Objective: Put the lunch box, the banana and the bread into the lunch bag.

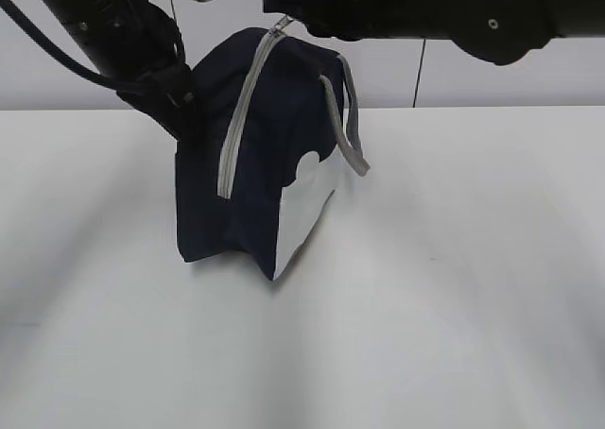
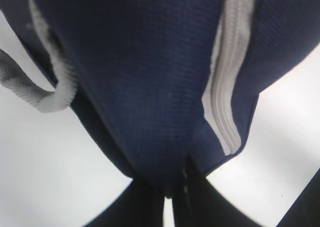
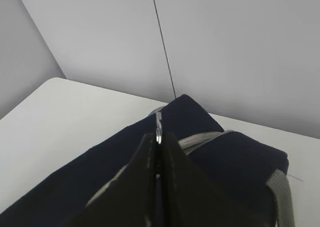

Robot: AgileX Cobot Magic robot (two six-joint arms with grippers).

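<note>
Clenched tight, both sets of jaws are gripping the lunch bag (image 1: 255,155): the right gripper (image 1: 280,21) is pinching the zipper pull (image 3: 158,122) at the very top, the left gripper (image 1: 178,108) is clamping navy fabric on the bag's side. Running down and away from the right jaws, the grey zipper (image 1: 241,108) is looking closed only up to the pull, so I'm judging the bag not yet fully zipped. Lunch box, banana and bread aren't showing anywhere.
</note>
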